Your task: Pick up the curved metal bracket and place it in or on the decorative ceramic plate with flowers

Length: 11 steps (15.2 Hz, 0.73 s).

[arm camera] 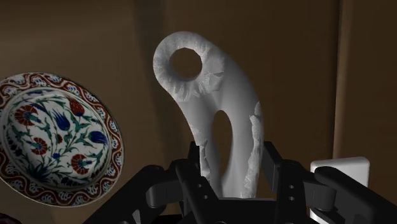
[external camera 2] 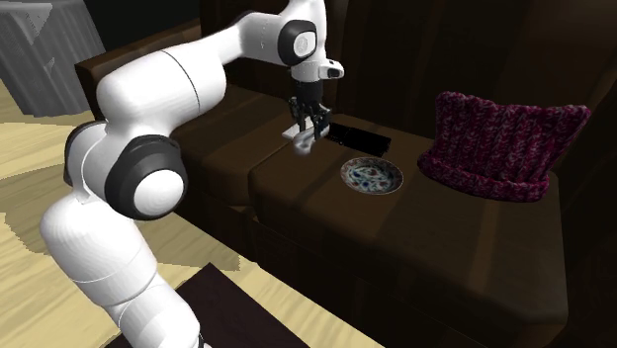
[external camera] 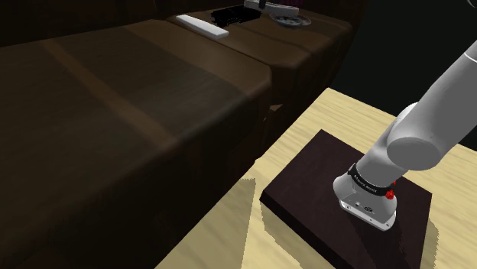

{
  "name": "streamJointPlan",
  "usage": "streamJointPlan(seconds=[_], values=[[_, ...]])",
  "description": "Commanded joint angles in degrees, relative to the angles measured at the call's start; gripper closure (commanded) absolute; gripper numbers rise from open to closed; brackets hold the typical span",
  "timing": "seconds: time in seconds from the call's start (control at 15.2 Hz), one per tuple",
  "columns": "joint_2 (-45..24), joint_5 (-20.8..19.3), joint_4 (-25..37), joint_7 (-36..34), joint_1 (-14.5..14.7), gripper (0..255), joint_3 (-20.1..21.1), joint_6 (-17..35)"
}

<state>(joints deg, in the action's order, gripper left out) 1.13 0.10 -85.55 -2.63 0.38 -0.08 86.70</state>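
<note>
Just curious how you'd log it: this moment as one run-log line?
gripper: shut on bracket | bracket: not yet on plate | plate: on sofa

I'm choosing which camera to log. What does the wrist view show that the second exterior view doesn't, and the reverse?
Wrist view adds: the round hole and long slot in the pale curved bracket, the black fingers clasping its base, and the red and blue flowers on the plate. Second exterior view adds: the white arm reaching over the dark brown sofa, and a purple knitted item beside the plate. Both share the gripper, bracket and plate.
</note>
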Motion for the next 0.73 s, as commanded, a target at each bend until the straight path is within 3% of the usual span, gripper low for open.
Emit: streamJointPlan(seconds=[0.0,0.13,0.66], values=[[-0.58,0.01,2.25,0.02,-0.01,255,-0.01,-1.68],[-1.34,0.01,4.77,0.02,-0.01,255,-0.01,-3.44],[-5.81,0.91,11.14,11.12,-5.85,255,-5.45,-5.43]])
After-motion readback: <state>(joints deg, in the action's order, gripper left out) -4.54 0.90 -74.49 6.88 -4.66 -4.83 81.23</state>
